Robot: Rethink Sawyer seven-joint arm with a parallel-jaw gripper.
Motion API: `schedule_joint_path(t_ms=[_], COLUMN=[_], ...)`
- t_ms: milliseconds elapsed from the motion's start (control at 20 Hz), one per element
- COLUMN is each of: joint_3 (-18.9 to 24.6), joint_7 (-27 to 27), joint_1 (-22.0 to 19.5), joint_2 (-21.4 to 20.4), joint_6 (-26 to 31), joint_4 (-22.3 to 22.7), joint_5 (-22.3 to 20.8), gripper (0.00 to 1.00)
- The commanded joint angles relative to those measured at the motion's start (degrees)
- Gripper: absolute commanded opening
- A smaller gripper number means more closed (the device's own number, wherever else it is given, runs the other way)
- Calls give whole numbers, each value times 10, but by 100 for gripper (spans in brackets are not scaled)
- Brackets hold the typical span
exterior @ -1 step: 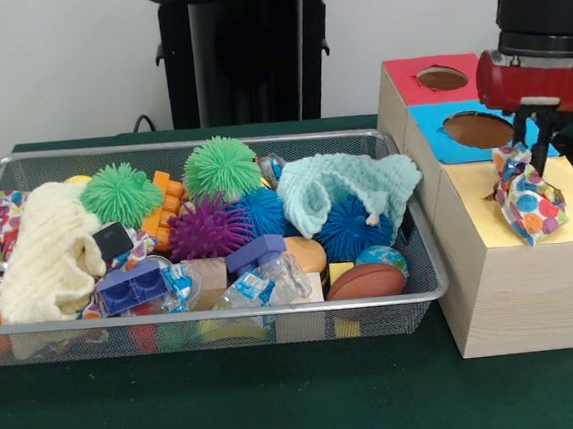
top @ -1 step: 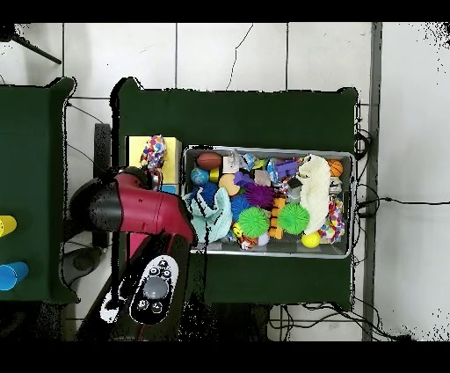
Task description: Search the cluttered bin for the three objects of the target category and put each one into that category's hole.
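While no writing is legible, the jaws grip a polka-dot cloth (exterior @ -1 step: 529, 196) over the wooden box's (exterior @ -1 step: 520, 299) yellow section.

- We see a glossy red rounded arm shell (exterior @ -1 step: 536, 80) with a black cylindrical joint section (exterior @ -1 step: 542, 13) above it.
- Below the red shell sits our slim black hand (exterior @ -1 step: 532, 131).
- From overhead, a black panel with grey round buttons (top @ -1 step: 155, 287) shows.
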Motion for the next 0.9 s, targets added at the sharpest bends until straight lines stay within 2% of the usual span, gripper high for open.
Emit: schedule_joint_path(t_ms=[50, 550, 900], joint_3=[8, 3, -11], joint_7=[114, 130, 134], joint_1=[1, 8, 15], joint_2=[-7, -6, -29], joint_6=[71, 69, 109], joint_4=[26, 28, 23], joint_5=[-7, 2, 1], gripper=[100, 100, 100])
